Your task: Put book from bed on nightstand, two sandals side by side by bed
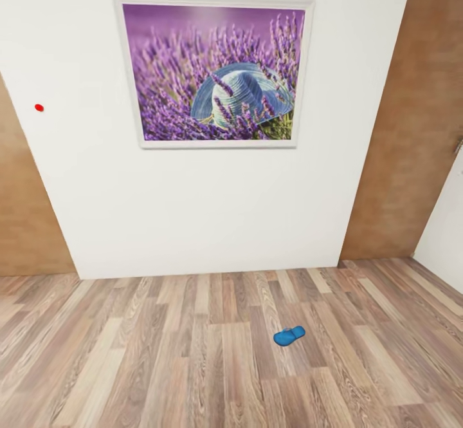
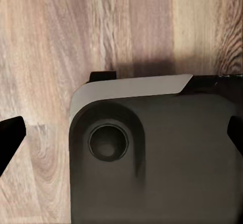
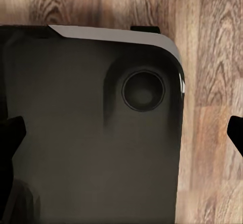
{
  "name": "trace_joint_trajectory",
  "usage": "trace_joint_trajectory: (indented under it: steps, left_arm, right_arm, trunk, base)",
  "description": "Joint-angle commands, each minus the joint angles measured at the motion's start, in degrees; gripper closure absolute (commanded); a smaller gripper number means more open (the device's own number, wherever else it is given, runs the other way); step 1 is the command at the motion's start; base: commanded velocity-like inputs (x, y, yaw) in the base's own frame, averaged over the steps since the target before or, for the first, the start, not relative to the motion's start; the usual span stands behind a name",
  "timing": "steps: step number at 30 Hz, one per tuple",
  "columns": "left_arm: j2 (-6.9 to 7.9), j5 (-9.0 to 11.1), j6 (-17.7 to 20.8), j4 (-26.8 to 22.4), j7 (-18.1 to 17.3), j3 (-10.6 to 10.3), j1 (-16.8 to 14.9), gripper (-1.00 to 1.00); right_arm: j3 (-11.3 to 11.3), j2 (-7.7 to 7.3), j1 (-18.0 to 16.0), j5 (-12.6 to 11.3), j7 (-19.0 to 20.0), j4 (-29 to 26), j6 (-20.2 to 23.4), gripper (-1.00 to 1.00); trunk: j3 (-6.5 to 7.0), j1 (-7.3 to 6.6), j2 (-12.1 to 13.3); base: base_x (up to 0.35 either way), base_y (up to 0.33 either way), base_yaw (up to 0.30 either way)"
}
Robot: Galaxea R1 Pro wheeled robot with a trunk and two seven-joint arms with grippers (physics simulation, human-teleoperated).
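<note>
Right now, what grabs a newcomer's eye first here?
The big framed lavender picture with a blue hat, hung on the white wall straight ahead. Then one bright blue sandal lying alone on the wood floor, a little right of centre. A small red dot sits on the wall at left.

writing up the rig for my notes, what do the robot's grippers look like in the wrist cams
Little of them shows. In the left wrist view, black fingertips poke in at both side edges; the right wrist view shows the same, plain black wedge-shaped fingertips with no markings or cables visible. Between them sits the robot's own base, a dark grey rounded body with a round recess and a pale grey edge, over the wood floor.
</note>
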Motion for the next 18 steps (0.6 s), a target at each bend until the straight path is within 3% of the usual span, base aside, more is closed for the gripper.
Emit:
trace_joint_trajectory:
  steps: [1,8,18]
  left_arm:
    - [-0.01,-0.02,-0.2,0.04,-0.06,-0.02,-0.03,-1.0]
    - [0.03,-0.02,-0.24,0.04,-0.06,-0.04,-0.03,-1.0]
    - [0.04,-0.02,-0.25,0.04,-0.06,-0.05,-0.03,-1.0]
  right_arm:
    - [0.03,0.01,-0.03,0.05,0.01,0.04,-0.18,-1.0]
    - [0.04,0.03,-0.03,0.04,0.11,0.06,-0.18,-1.0]
    - [0.03,0.04,-0.03,0.05,0.2,0.06,-0.18,-1.0]
  trunk:
    - [-0.06,0.02,-0.03]
    - [-0.06,0.02,-0.03]
    - [-0.06,0.02,-0.03]
  base:
    - [0.25,0.228,-0.2]
    - [0.168,0.157,-0.244]
    - [0.033,0.05,-0.277]
